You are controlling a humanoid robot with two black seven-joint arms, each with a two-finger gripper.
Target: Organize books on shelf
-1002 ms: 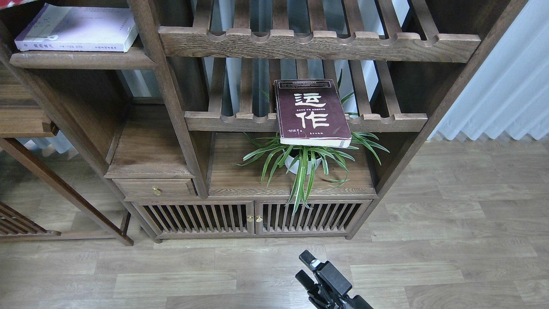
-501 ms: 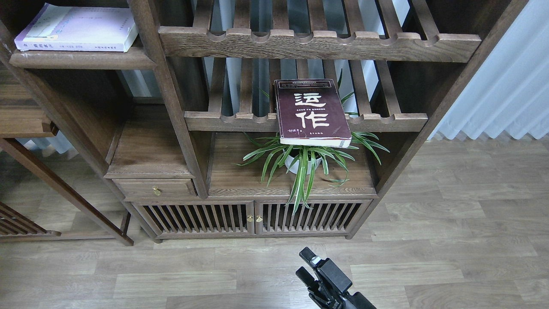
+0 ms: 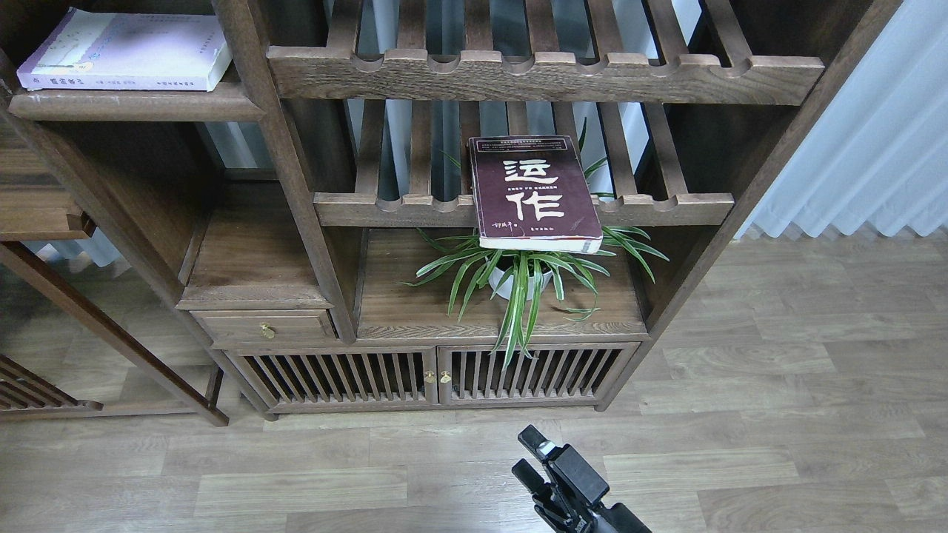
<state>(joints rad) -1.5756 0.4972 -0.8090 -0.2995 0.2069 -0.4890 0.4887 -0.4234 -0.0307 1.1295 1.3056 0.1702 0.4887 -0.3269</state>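
Note:
The dark maroon book [image 3: 535, 191] with two big white characters lies flat on the lower slatted rack [image 3: 666, 209], its front end overhanging the notched rail. The pale white-lavender book [image 3: 122, 50] lies flat on the shelf [image 3: 133, 105], the solid dark board at the top left. The red book is out of view. My right gripper [image 3: 523, 451] is low at the bottom centre, over the floor, far below both books. Its two fingers stand apart and hold nothing. My left gripper is out of view.
A potted spider plant [image 3: 522, 270] stands on the cabinet top under the maroon book. An upper slatted rack [image 3: 548, 74] hangs above it. A small drawer [image 3: 266, 326] and slatted cabinet doors [image 3: 437, 374] are below. A white curtain [image 3: 874, 126] hangs at the right.
The whole scene has shifted slightly left in the view. My right gripper has stayed in place. The books have not moved.

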